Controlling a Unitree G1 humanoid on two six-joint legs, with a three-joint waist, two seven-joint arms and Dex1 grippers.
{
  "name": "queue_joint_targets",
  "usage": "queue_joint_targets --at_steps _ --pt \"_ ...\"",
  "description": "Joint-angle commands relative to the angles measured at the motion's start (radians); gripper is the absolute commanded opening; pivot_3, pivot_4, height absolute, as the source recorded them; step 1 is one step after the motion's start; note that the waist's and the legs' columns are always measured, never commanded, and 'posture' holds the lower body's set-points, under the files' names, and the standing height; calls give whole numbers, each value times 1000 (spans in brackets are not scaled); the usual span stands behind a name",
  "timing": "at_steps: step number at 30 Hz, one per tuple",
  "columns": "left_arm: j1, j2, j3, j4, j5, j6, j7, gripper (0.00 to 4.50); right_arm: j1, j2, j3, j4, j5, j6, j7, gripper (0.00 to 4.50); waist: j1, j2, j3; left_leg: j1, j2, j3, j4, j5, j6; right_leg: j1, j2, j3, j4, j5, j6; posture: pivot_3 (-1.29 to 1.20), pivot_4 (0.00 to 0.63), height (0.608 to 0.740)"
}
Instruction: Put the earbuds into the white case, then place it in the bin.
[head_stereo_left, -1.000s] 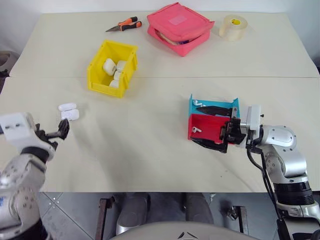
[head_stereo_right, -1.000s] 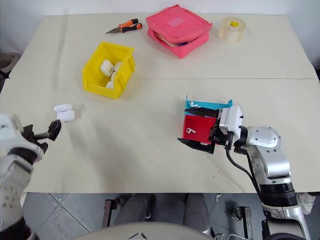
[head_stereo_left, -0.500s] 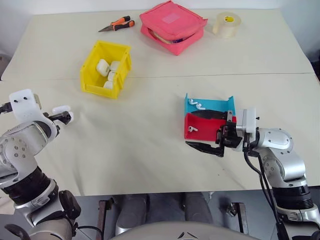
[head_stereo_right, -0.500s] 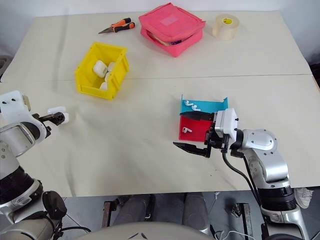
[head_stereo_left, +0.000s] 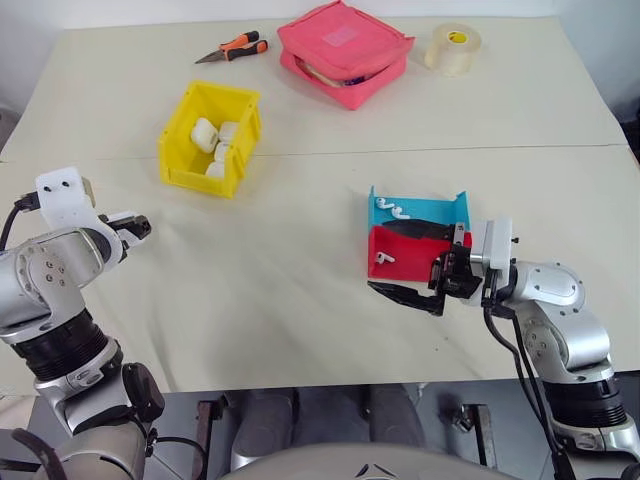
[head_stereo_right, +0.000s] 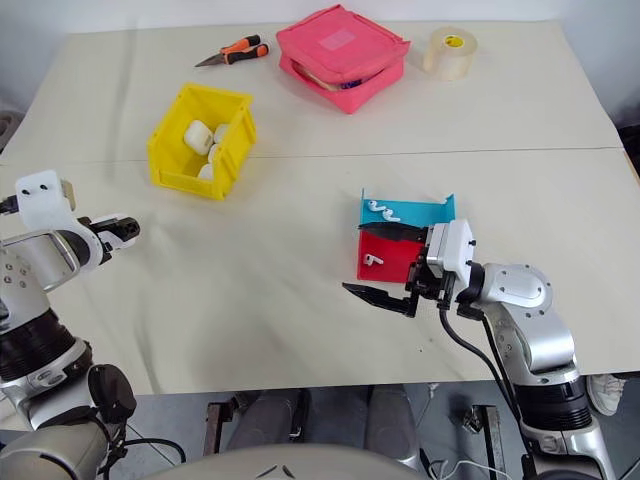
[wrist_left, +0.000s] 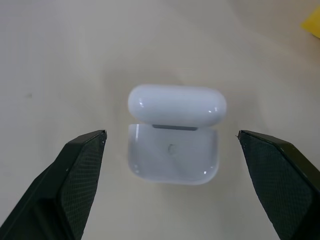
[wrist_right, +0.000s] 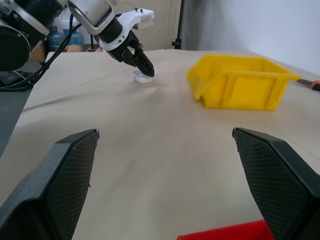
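1. On the counter, in the left eye view, I see the bright yellow plastic bin (head_stereo_left: 210, 138) already holding several small rounded glossy white cases, so I judge part of the job done. Three tiny white earbuds lie loose, two in the shallow blue tray (head_stereo_left: 418, 211) and one (head_stereo_left: 381, 258) in the shallow red tray (head_stereo_left: 412, 252) just in front of it, so loading is not finished.

2. In the right eye view, my right gripper (head_stereo_right: 382, 266) hangs beside the red tray with its jaws wide and nothing between them. My left gripper (head_stereo_right: 126, 229) sits near the counter's left edge, well apart from the bin.

3. In the left wrist view, one palm-sized glossy white case (wrist_left: 174, 133) lies on the counter with its flip lid open, between my left jaws, which stand wide and touch nothing. I cannot tell whether any earbud is inside it.

4. In the right wrist view, the left gripper tips hover right at that open case, with the yellow bin near it.

5. Left to do, as I judge it: get the earbuds into this case, shut it, then carry it to the bin.
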Motion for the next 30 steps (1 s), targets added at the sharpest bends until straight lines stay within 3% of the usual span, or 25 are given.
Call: queue_joint_targets --at_steps 1,11,14,17,21,24,30 --pt "-1 -3 1 3 33 -16 -18 4489 12 9 -15 -46 21 -4 -17 4500 0 0 0 0 0 0 0 0 0 0 0 0 0 0 0 0 150 740" --pt "9 -26 1 69 75 -52 -63 4489 29 17 -13 -68 14 -8 -53 4500 0 0 0 0 0 0 0 0 0 0 0 0 1 0 0 0 150 740" --pt "10 -32 -7 84 82 -67 -70 3845 33 18 -13 -73 14 -8 -62 4500 1 0 0 0 0 0 1 0 0 0 0 0 1 0 0 0 150 740" --pt "14 -35 -14 88 91 -76 -72 2911 35 19 -10 -73 11 -11 -66 4500 1 0 0 0 0 0 1 0 0 0 0 0 2 0 0 0 150 740" --pt "35 -36 -7 80 97 -112 -86 2781 36 19 -10 -69 11 -14 -68 4500 1 0 0 0 0 0 1 0 0 0 0 0 2 0 0 0 150 740" --pt "98 -37 -2 41 55 -358 -177 2781 35 16 -12 -64 10 -14 -66 4500 -1 0 0 0 0 0 1 0 0 0 0 0 2 0 0 0 150 740" --pt "404 -39 12 -98 -120 -902 -612 2781 31 -11 -27 -55 9 -7 -52 4500 -1 0 0 0 2 1 1 0 -1 0 0 0 0 0 -1 0 150 740"
